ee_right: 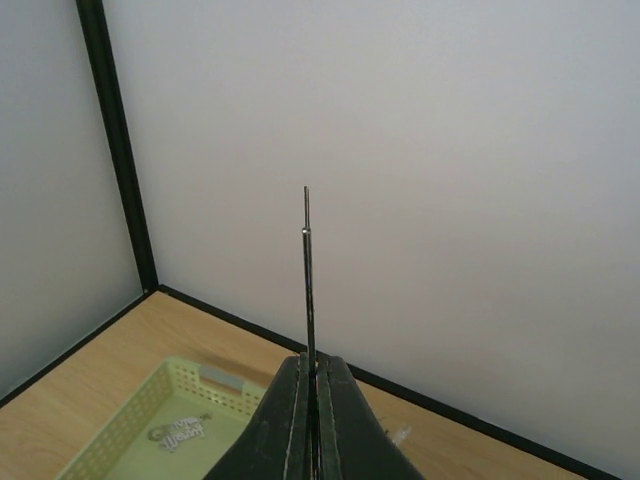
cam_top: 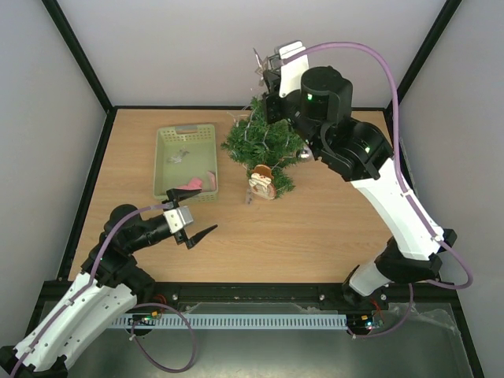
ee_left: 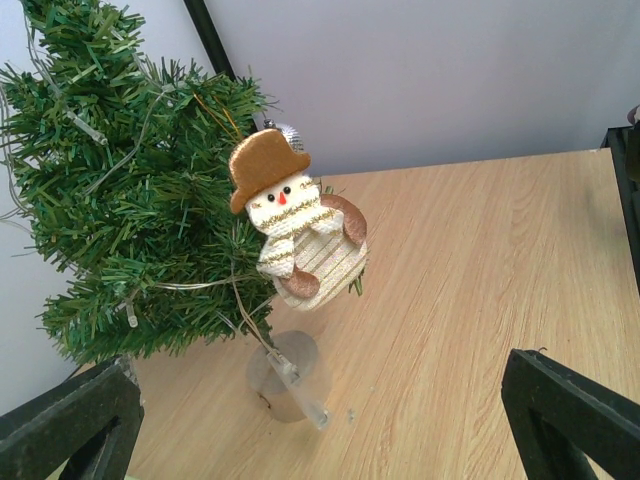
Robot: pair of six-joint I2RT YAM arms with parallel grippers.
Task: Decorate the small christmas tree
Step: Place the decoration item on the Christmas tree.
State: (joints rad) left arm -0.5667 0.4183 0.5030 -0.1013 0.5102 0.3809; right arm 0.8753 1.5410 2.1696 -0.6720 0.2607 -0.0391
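R hand [ee_right: 310, 372] pinching thin piece [ee_right: 308, 270] above tree [cam_top: 260, 142]; L hand [cam_top: 192, 213] open, well apart.

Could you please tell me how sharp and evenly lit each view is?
Top external: even soft light, faint shadows beside the small christmas tree. Left wrist: snowman ornament crisp, near fingers dark, soft-edged. Right wrist: thin ornament sharp, basket slightly blurred.

**Greens, Browns and Pale Wood**

The small christmas tree [cam_top: 260, 142] is dark green throughout. The snowman ornament [ee_left: 295, 225] has a brown hat and brown mittens, an orange nose, and a cream body striped with gold. The basket [cam_top: 161, 161] is pale green with lattice-patterned walls. The bench [cam_top: 315, 228] shows light wood grain. The thin sliver [ee_right: 308, 280] is dark grey.
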